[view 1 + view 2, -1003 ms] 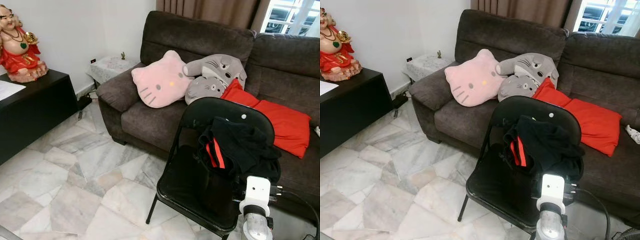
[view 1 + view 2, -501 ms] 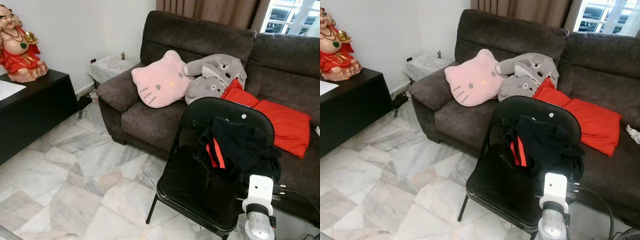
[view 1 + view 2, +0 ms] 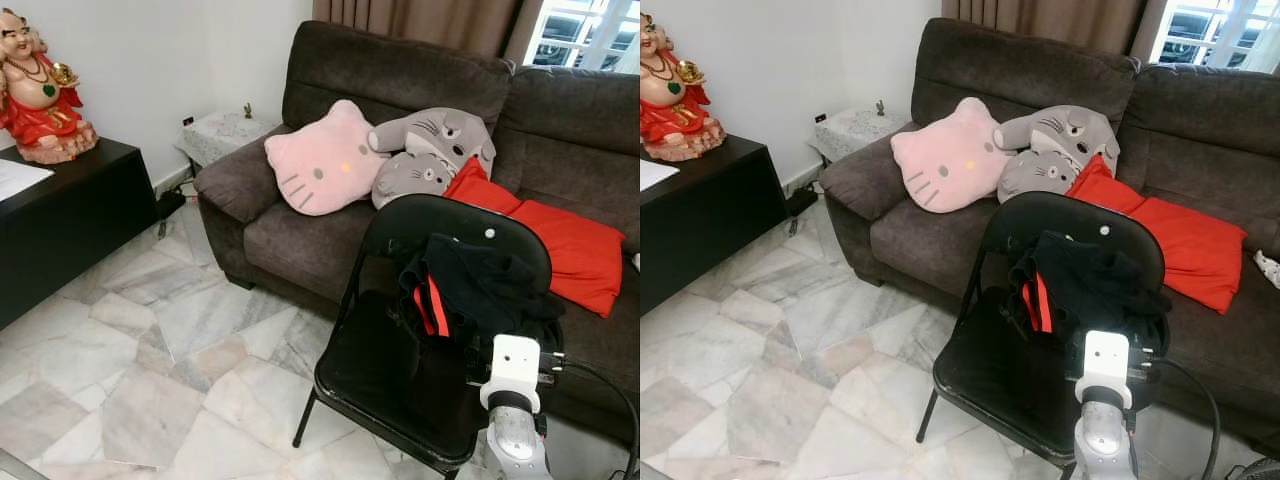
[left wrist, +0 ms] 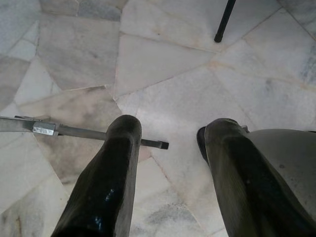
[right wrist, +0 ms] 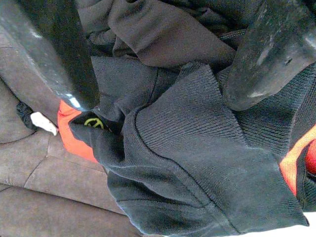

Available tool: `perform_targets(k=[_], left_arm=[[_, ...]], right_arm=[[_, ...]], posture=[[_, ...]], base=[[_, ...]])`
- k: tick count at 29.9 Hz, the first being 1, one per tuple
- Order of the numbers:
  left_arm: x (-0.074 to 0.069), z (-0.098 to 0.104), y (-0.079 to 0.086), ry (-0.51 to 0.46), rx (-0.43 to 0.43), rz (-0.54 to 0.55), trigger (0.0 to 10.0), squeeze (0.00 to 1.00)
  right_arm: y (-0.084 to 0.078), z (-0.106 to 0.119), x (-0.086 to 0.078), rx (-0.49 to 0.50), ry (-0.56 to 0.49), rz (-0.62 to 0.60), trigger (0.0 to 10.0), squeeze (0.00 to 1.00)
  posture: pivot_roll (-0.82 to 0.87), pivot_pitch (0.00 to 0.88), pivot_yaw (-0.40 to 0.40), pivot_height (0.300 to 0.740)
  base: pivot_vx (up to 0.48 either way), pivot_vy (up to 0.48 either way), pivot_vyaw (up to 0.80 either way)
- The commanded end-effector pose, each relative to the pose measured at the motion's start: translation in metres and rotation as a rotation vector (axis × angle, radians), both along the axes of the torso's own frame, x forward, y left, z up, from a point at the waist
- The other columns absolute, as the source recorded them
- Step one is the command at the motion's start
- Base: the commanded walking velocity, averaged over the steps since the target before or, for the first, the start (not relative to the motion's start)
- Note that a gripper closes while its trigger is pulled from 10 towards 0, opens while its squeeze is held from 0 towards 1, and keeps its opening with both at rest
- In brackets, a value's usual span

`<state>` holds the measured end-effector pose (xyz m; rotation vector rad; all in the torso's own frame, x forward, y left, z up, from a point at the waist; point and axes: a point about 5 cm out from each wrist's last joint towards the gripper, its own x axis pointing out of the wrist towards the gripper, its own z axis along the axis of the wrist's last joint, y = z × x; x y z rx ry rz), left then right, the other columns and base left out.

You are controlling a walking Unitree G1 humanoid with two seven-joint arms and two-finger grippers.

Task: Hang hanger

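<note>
A black garment with red stripes lies bunched on a black folding chair, against its backrest. My right arm's white wrist stands at the chair's near right corner, just in front of the garment. In the right wrist view my right gripper is open, its two black fingers spread right over the dark knit fabric with nothing between them. My left gripper hangs open over the marble floor. No hanger can be made out among the folds.
A dark brown sofa behind the chair carries a pink cat cushion, a grey plush and a red cloth. A black cabinet with a red figurine stands at the left. A thin metal bar crosses the floor under the left gripper.
My right wrist has edged slightly up and forward toward the garment. The view has shifted a little; nothing else has moved.
</note>
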<state>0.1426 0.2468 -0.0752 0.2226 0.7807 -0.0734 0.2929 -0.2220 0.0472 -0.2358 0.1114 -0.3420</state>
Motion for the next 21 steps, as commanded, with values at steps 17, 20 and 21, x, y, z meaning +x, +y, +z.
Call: perform_targets(k=[17, 20, 21], left_arm=[[-0.002, -0.002, -0.001, 0.015, -0.004, 0.011, 10.0, 0.00], [-0.002, -0.002, -0.001, 0.017, -0.004, 0.011, 10.0, 0.00], [-0.003, -0.002, -0.001, 0.018, -0.004, 0.011, 10.0, 0.00]], right_arm=[[-0.007, -0.001, 0.000, -0.028, 0.006, -0.055, 10.0, 0.00], [-0.014, 0.004, -0.001, -0.054, -0.026, -0.109, 10.0, 0.00], [-0.016, 0.004, -0.001, -0.059, -0.031, -0.122, 10.0, 0.00]], posture=[[0.03, 0.000, -0.015, 0.740], [0.04, 0.000, -0.015, 0.740], [0.03, 0.000, -0.015, 0.740]], base=[[0.000, 0.000, 0.00], [0.000, 0.000, 0.00], [0.000, 0.000, 0.00]])
